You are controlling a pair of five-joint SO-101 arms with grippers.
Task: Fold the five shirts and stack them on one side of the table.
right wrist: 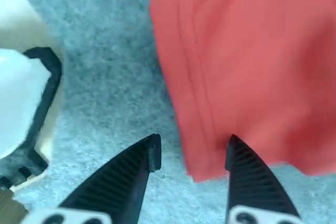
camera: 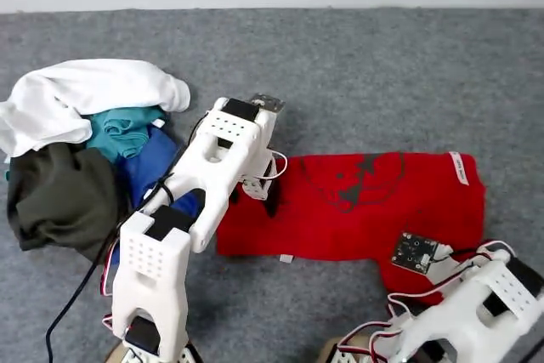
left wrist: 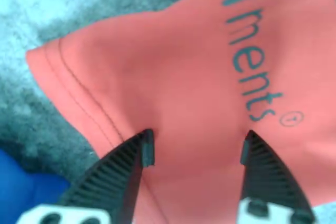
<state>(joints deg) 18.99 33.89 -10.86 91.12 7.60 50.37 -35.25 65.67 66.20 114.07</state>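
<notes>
The red cotton shirt with a dark chest print (camera: 374, 201) is lying folded in half lengthwise on the grey felt-covered table (camera: 357, 57), right of centre, evidently laid out for further folding. The left gripper (left wrist: 197, 144) is hanging released, jaws apart, over the shirt's left edge close to a stitched corner. The right gripper (right wrist: 194, 149) is sitting less widely open astride the near right corner, probably so the two can pinch opposite ends together. The crumpled white shirt (camera: 76, 95), teal shirt (camera: 127, 129), blue shirt (camera: 149, 167) and dark olive shirt (camera: 59, 197) are lying heaped at the left, out of the way.

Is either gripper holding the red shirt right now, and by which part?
Nothing held: left gripper and right gripper both stand open over the red shirt.
</notes>
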